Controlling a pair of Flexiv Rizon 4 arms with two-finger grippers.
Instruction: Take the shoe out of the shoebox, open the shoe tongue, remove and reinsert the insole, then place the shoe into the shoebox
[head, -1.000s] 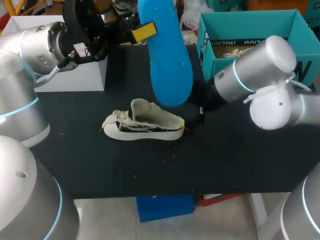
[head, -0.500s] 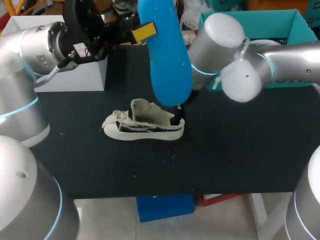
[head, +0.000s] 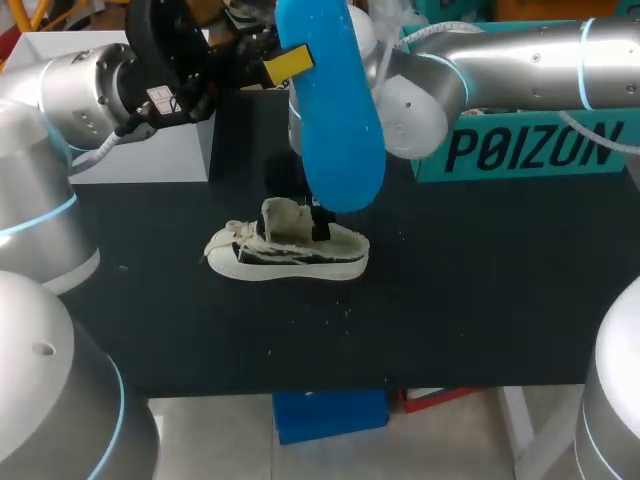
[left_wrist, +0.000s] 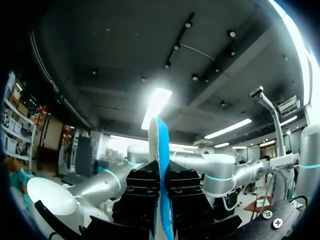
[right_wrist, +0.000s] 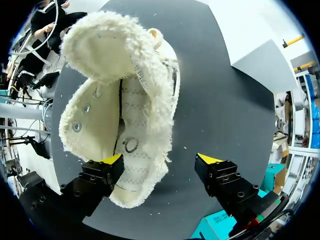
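At the middle of the table (head: 480, 300), the shoe (head: 290, 250) is standing on its sole, out of the shoebox (head: 520, 150), with its tongue folded open and its footbed showing bare. Your left gripper (head: 285, 65) is clamping the blue insole (head: 335, 110) edgewise and holding it high above the shoe. Your right gripper (right_wrist: 161, 160) is hanging over the shoe's opening with its tips apart, one at the collar, the other over bare table; it is gripping nothing. By judgement, you are working the reinsertion step. The next move is calling for the right gripper to close on the edge of the shoe's opening while the left arm is keeping the insole still, high above the shoe.
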